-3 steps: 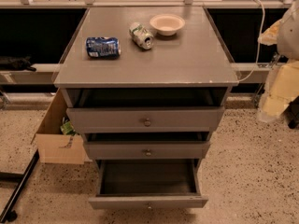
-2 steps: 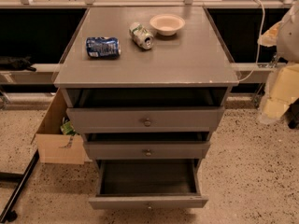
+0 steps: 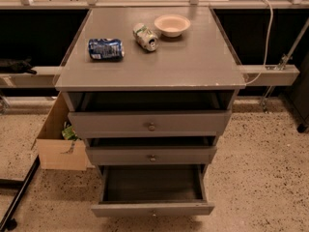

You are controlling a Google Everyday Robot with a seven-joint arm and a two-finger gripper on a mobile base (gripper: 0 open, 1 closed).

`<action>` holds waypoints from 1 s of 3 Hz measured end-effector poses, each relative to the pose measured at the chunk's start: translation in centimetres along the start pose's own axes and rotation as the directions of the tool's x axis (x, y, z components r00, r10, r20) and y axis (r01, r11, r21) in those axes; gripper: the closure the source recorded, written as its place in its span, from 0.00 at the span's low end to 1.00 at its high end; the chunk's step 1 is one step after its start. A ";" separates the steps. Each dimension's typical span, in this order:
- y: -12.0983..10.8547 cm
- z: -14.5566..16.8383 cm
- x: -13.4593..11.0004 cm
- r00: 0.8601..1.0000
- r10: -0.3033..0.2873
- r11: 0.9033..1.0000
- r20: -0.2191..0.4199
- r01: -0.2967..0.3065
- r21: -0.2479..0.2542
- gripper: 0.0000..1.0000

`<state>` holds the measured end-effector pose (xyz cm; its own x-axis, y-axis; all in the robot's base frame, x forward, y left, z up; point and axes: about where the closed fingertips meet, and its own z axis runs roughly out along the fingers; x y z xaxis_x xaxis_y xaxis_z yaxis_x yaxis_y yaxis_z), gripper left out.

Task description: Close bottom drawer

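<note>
The pale arm that stood at the right edge a moment ago has left the camera view, so the tool is out of sight and I cannot tell whether it is wide or narrow. The bottom drawer, the lowest grey flat front with a small round metal knob, is pulled well out beneath the mid-sized grey drawer front. Nothing touches it, so the closing push seems not yet begun.
</note>
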<state>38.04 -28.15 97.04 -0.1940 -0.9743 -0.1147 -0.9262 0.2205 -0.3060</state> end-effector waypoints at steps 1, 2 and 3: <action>3.5 -0.1 4.2 1.000 -0.003 1.000 0.001 0.003 0.011 0.00; 8.0 -0.4 7.9 1.000 -0.005 1.000 -0.004 0.005 0.025 0.00; 14.3 -0.3 11.6 1.000 -0.009 1.000 -0.023 0.009 -0.009 0.00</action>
<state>22.40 -36.34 91.61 -0.1930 -0.9770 -0.0905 -0.9307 0.2115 -0.2983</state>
